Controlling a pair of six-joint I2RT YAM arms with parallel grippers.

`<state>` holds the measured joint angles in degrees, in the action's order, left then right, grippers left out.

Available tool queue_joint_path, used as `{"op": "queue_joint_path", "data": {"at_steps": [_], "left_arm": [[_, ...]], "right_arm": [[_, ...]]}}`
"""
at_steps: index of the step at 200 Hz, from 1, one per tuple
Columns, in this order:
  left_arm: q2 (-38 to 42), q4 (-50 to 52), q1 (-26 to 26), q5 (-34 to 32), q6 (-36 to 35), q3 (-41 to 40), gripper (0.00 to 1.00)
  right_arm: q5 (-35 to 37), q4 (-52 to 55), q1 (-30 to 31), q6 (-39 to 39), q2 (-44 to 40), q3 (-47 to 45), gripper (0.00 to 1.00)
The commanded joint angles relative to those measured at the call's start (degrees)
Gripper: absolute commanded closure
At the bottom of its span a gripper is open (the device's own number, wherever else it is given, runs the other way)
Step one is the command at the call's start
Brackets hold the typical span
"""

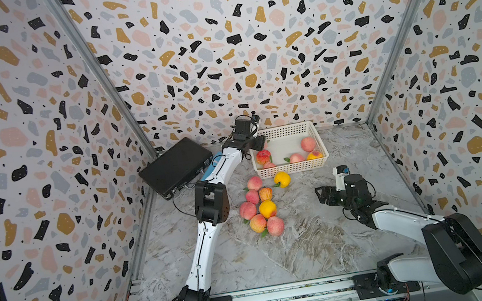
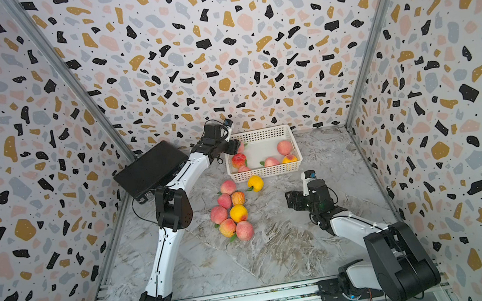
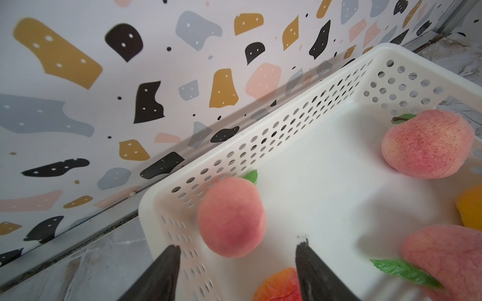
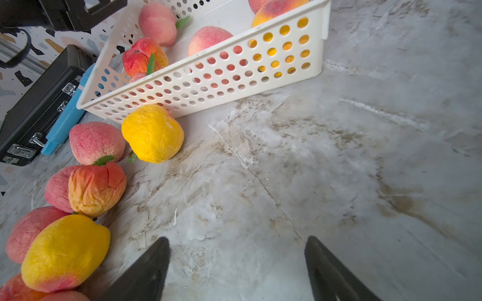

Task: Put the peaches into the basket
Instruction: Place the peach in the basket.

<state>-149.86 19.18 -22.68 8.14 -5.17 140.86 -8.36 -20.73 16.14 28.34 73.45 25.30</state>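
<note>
Left hand (image 3: 238,245), jaws parted and empty, hangs over the basket (image 3: 287,122) corner; the blurred peach (image 3: 232,216) beyond its fingertips could clip the wall and bounce out.

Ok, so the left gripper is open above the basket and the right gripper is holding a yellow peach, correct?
Not quite. The right gripper holds nothing: the right wrist view shows its jaws open over the table. The left gripper is open above the basket, as you said.
</note>
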Motion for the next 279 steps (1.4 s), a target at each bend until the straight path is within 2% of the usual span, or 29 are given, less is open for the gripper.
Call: {"op": "queue_joint_path", "data": {"at_steps": [1, 67, 121, 177, 238, 279], "left_arm": [[0.4, -2.0, -0.3, -0.2, -0.5, -1.1, 0.24], [4.1, -2.0, -0.3, -0.4, -0.5, -3.9, 0.23], [11.2, -1.4, -0.3, 0.4, 0.7, -9.0, 0.23], [25.0, -1.5, -0.2, -0.6, 3.9, -26.3, 0.22], [44.3, 2.6, -0.1, -1.6, 7.8, -43.8, 0.20], [55.2, 6.5, 2.8, 0.9, 10.6, -54.3, 0.19]], "right_arm": [[-0.2, -0.5, 0.3, 0.3, -0.1, 1.2, 0.17], [-0.3, -0.5, 0.3, 0.5, 0.4, 1.4, 0.17], [-0.3, -0.2, 0.3, 0.5, 0.5, 1.6, 0.17], [-0.3, 0.4, 0.3, 0.3, 0.3, 1.9, 0.17], [-0.8, 2.0, 0.3, 0.2, -0.3, 2.4, 0.16], [-0.8, 2.4, 0.3, 0.1, -0.1, 2.7, 0.16]]}}
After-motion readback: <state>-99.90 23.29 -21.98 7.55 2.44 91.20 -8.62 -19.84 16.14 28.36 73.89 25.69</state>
